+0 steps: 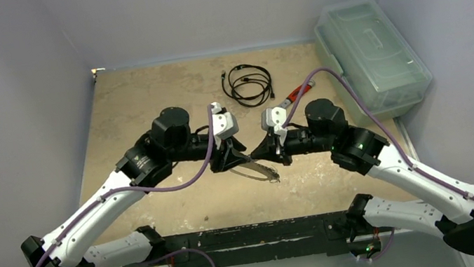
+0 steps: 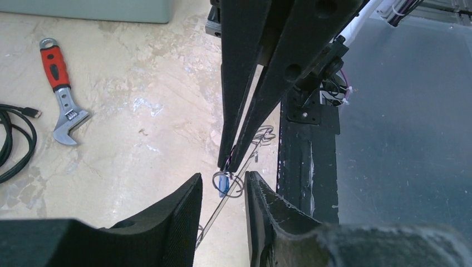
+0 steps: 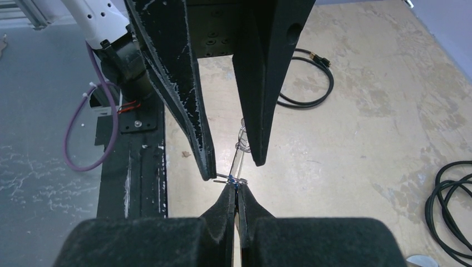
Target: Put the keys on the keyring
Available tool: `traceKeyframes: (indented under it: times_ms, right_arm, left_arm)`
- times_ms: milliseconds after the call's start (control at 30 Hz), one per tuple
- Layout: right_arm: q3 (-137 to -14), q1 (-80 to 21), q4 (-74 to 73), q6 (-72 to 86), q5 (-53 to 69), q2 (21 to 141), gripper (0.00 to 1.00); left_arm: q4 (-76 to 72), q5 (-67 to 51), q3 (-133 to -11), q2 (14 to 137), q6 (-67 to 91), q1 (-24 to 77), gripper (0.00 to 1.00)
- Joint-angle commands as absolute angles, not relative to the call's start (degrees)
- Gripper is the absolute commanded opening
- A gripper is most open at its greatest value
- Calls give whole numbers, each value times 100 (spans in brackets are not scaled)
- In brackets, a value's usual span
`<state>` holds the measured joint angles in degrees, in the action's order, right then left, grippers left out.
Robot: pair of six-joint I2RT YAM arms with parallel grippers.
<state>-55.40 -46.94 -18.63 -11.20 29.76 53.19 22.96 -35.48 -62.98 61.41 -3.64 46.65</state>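
Note:
The keyring (image 1: 259, 170) is a thin silvery ring held on edge above the table. In the left wrist view it shows as a slanted line (image 2: 214, 214). My left gripper (image 2: 222, 174) has its jaws a narrow gap apart around the ring, which runs aslant between the fingers. My right gripper (image 3: 236, 187) is shut on the blue-headed key (image 2: 224, 183), which hangs on a small wire loop. It holds the key right against the ring (image 3: 239, 158), between the left fingers. The two grippers meet tip to tip (image 1: 232, 155) (image 1: 270, 148). I cannot make out the plain silver key.
A red-handled wrench (image 1: 295, 93) (image 2: 60, 92) and a coiled black cable (image 1: 248, 83) (image 3: 311, 78) lie farther back on the table. A clear plastic box (image 1: 371, 57) stands at the back right. The black base rail (image 1: 249, 234) runs along the near edge.

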Motion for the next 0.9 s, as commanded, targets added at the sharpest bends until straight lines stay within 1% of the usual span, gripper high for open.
traceKeyframes:
  times_ms: [0, 233, 367, 867]
  right_arm:
    - [-5616, -4701, -1527, -1134, 3075, 5367, 0]
    - [-5633, -4698, -1565, -1134, 2945, 5461, 0]
    - [-5634, -4702, -1550, -1117, 2923, 5458, 0]
    - [-5643, -4697, -1521, -1037, 2755, 5493, 0]
  left_arm:
    - [2020, -3466, -6289, 6089, -69, 4737, 33]
    - [2172, -3235, -6363, 6147, -62, 4755, 36]
    - [2281, -3145, -6338, 6190, -205, 4768, 36]
    - [2231, -3099, -6135, 6290, -465, 4891, 33]
